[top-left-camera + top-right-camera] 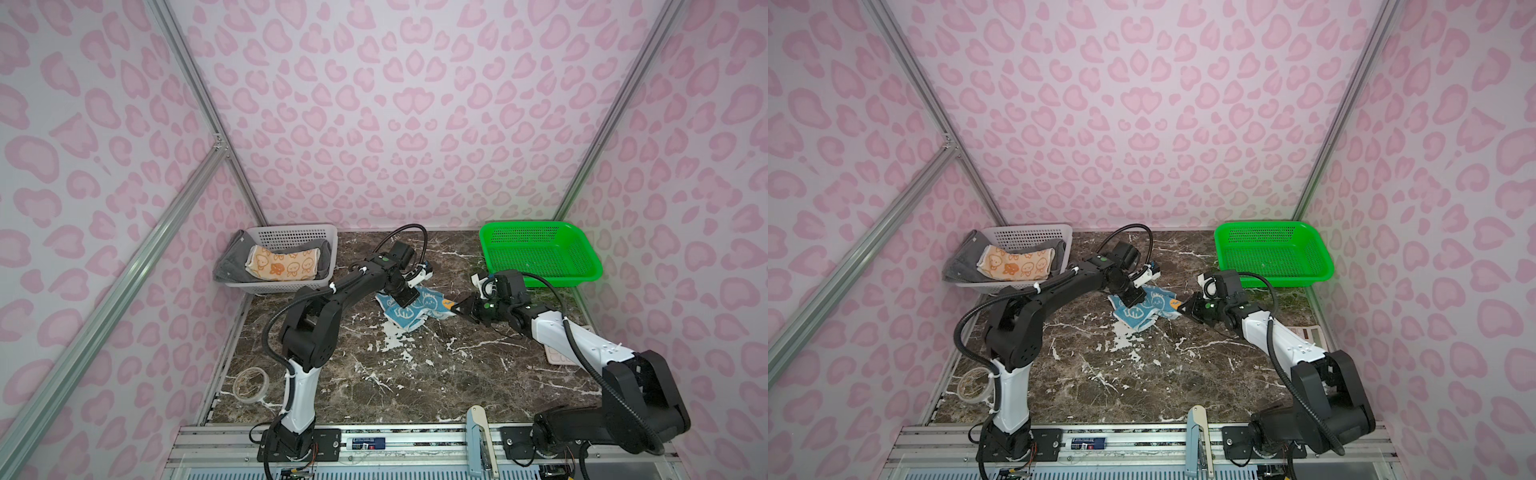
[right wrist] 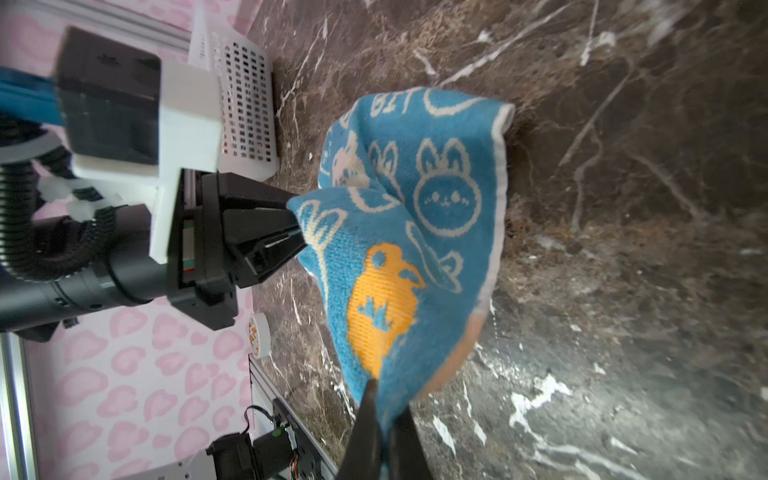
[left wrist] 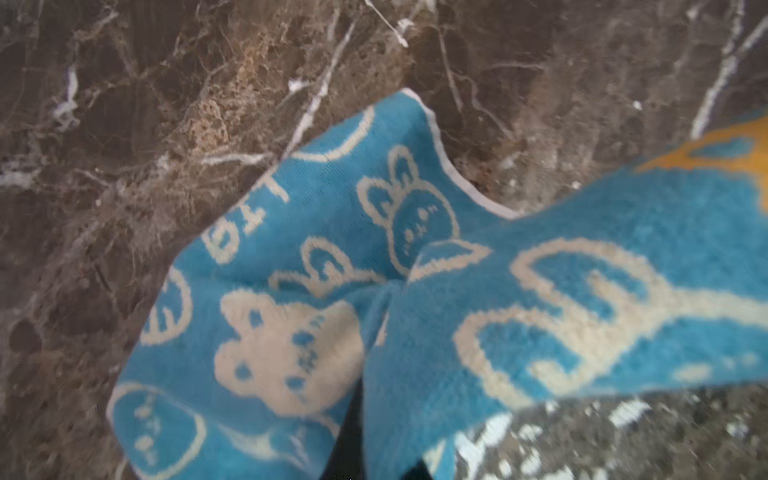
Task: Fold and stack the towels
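Note:
A blue towel (image 1: 405, 316) (image 1: 1142, 311) with cream rabbit prints hangs crumpled just over the middle of the marble table, held between my two grippers. My left gripper (image 1: 409, 297) (image 2: 302, 241) pinches one edge at its tips, its jaws nearly together. In the left wrist view the blue towel (image 3: 291, 332) drapes over those jaws and hides them. My right gripper (image 1: 457, 309) (image 2: 384, 415) is shut on the opposite corner, by the orange carrot print of the blue towel (image 2: 436, 199). An orange towel (image 1: 282, 264) lies folded on a grey towel (image 1: 230, 262) in the white basket.
The white basket (image 1: 291, 232) stands at the back left and a green basket (image 1: 540, 226) at the back right. A tape roll (image 1: 250, 384) lies near the front left edge. A pale card (image 1: 557, 355) lies under the right arm.

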`<move>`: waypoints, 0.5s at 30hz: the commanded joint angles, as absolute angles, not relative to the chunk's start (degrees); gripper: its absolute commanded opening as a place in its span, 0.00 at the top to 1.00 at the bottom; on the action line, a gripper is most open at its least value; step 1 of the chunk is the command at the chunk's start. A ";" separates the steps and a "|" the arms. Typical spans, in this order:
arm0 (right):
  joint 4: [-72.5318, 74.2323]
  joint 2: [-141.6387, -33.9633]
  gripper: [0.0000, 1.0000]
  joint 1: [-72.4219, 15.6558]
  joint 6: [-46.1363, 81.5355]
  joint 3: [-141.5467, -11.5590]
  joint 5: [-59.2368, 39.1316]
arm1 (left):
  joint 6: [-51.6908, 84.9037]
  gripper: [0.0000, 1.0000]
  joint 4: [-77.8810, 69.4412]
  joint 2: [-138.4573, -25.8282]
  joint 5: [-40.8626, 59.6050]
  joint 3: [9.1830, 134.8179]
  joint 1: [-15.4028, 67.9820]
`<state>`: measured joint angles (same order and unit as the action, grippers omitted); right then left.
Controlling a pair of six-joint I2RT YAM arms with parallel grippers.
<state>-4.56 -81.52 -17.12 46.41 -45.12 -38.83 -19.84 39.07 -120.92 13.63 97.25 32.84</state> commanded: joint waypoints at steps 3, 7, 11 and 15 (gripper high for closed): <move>6.52 -86.38 1.00 -16.92 54.05 -46.20 -33.42 | -15.53 0.71 37.31 -127.75 15.30 107.47 28.72; 11.27 -89.64 1.00 -16.60 57.04 -46.94 -30.80 | -10.61 0.47 35.40 -127.13 16.13 109.75 25.34; 14.35 -92.23 1.00 -16.62 58.73 -47.56 -30.10 | -2.70 0.34 30.96 -120.33 15.27 102.78 23.67; 16.22 -93.63 1.00 -16.67 59.49 -47.60 -30.52 | 9.05 0.22 23.33 -111.30 19.76 90.07 23.30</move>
